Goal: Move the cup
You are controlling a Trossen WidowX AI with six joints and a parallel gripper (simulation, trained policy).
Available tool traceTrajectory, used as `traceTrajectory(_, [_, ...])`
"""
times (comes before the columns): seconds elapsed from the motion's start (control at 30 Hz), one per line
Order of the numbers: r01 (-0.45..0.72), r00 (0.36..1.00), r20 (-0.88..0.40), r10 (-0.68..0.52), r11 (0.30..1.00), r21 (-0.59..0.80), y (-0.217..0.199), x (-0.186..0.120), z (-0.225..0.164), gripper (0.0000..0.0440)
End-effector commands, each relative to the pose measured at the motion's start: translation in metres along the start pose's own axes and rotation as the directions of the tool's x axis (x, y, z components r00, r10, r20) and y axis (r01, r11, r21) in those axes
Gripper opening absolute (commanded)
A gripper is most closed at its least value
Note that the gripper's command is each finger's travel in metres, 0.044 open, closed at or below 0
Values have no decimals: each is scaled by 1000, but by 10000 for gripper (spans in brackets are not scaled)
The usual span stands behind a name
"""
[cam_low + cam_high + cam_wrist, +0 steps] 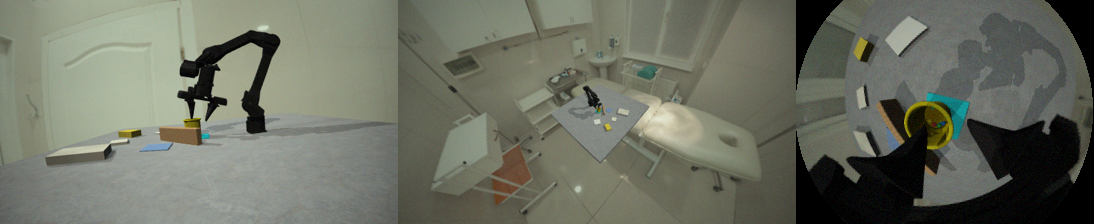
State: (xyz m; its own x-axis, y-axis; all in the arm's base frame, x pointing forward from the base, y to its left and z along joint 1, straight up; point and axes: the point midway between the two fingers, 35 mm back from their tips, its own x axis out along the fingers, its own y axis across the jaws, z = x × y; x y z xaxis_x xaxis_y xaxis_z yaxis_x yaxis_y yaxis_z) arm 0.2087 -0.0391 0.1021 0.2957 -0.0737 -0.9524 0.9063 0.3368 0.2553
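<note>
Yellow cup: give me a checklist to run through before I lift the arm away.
1. Gripper open: ok, its fingers stand well apart.
2. Marbles inside the cup: ok, several show at its bottom; whether all are there, cannot tell.
3. Cup upright: ok, its rim sits about level in the exterior view.
4. Cup fully on the cyan pad: cannot tell, the wooden block hides its foot in the exterior view.
5. Fingers clear of the cup: cannot tell, one tip overlaps the rim in the wrist view.
</note>
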Motion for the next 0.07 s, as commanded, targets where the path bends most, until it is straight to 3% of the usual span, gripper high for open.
traceTrajectory(0.0, [-32,999,11,32,999,12,1,-9,1,295])
traceTrajectory(0.03, [-39,999,14,38,999,14,1,-12,2,300])
